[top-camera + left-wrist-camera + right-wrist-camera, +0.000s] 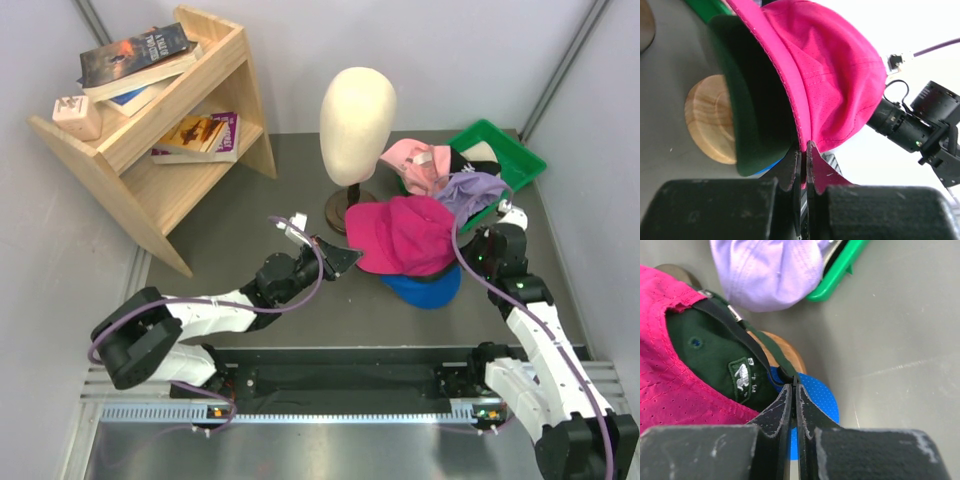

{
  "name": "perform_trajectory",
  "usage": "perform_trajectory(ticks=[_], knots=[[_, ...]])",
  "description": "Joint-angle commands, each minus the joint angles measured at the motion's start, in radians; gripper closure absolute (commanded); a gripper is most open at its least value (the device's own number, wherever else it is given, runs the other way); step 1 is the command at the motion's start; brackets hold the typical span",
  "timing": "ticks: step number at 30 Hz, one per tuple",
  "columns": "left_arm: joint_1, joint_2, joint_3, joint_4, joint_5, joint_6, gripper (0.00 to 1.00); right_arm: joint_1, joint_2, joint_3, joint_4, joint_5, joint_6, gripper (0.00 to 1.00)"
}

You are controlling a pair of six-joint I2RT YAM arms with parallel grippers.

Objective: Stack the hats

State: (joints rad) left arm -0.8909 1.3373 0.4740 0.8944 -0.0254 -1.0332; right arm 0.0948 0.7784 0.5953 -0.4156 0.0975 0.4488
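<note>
Top view first: the magenta hat (400, 235) is stretched between both arms, right over the blue hat (428, 290). Can't tell if they're touching yet. The lavender hat (470, 190) and light pink hat (412, 160) are back at the green bin (505, 150).

Left wrist cam: the left gripper (802, 150) is pinched tight on the brim's edge, with the wooden stand (710, 120) underneath.

Right wrist cam: the right gripper (791, 387) is clamped on the back strap.

Looks like mid-placement to me. Next they'd need to lower together, centred on the blue one, then both let go.
</note>
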Motion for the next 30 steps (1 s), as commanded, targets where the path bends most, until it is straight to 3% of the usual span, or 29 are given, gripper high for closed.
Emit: perform_trajectory(ticks=[1, 6, 18, 21, 22, 24, 25, 27, 28, 30], knots=[[0.006, 0.043, -0.047, 0.032, -0.062, -0.056, 1.00, -0.024, -0.011, -0.002, -0.075, 0.085, 0.021, 1.00], [0.006, 0.072, -0.133, 0.109, -0.094, -0.154, 1.00, -0.023, -0.013, -0.005, -0.081, 0.105, 0.027, 1.00], [0.006, 0.137, -0.152, 0.146, -0.033, -0.169, 1.00, -0.020, -0.063, -0.003, -0.077, 0.111, 0.016, 1.00], [0.006, 0.083, -0.155, 0.100, -0.051, -0.130, 0.79, -0.020, -0.103, 0.011, -0.077, 0.073, 0.001, 0.96], [0.006, 0.047, -0.155, 0.080, -0.063, -0.108, 0.62, -0.020, -0.114, 0.030, -0.081, 0.062, -0.004, 0.88], [0.006, 0.005, -0.153, 0.016, -0.096, -0.081, 0.52, -0.020, -0.117, 0.053, -0.104, 0.047, -0.021, 0.76], [0.004, -0.041, -0.153, -0.012, -0.105, -0.055, 0.42, -0.020, -0.123, 0.073, -0.109, 0.030, -0.022, 0.64], [0.004, -0.087, -0.152, -0.076, -0.128, -0.024, 0.37, -0.020, -0.129, 0.087, -0.114, 0.012, -0.028, 0.55], [0.006, -0.139, -0.149, -0.103, -0.136, 0.004, 0.34, -0.020, -0.139, 0.098, -0.114, 0.001, -0.030, 0.45], [0.006, -0.191, -0.140, -0.167, -0.169, 0.033, 0.27, -0.020, -0.145, 0.113, -0.130, -0.005, -0.036, 0.35]])
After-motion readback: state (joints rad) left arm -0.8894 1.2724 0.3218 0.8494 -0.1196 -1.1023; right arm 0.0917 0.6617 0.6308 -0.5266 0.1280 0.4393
